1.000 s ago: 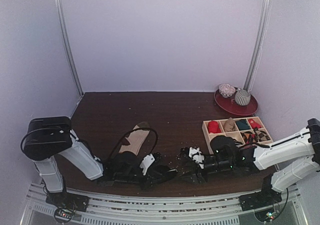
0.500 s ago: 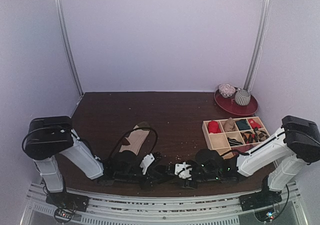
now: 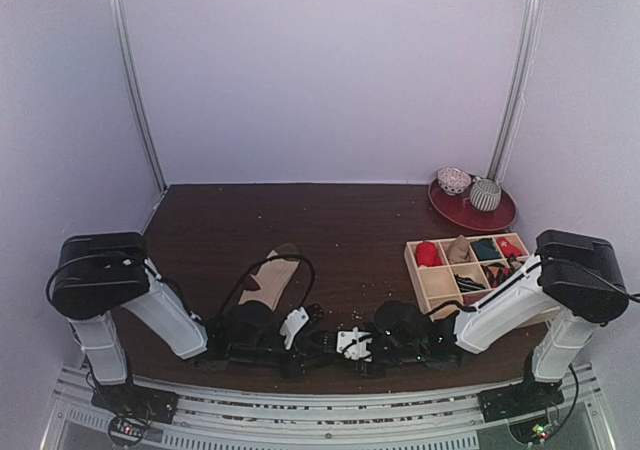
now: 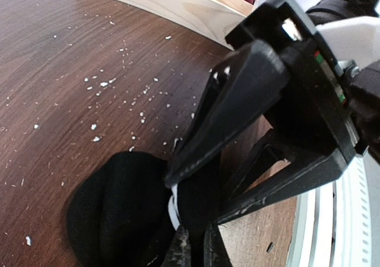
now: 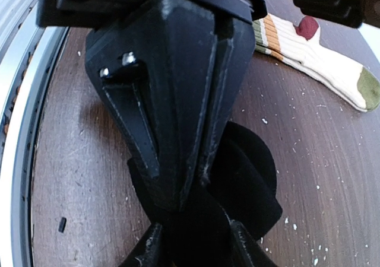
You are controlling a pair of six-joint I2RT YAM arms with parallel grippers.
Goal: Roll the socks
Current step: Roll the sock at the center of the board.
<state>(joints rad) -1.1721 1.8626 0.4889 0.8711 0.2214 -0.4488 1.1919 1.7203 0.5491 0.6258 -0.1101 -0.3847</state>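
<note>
The left gripper (image 4: 195, 247) is pinching the black sock (image 4: 113, 213), jaws together; the right gripper (image 5: 196, 243) is straddling the same sock (the tan sock (image 5: 309, 50) is lying nearby), and I cannot tell whether it is clamping.

There are two socks, one tan sock (image 3: 268, 276) and one black sock (image 4: 113, 213), and two arms, a left arm (image 3: 160, 310) and a right arm (image 3: 505, 305). One plate (image 3: 482, 221) carries a bowl and a striped cup. One box (image 3: 412, 260) shows four bundles in its far row: two red bundles (image 3: 428, 254), one tan bundle (image 3: 458, 249) and one teal bundle (image 3: 485, 249). Its near row is partly hidden by the right arm, so that count cannot be told.
</note>
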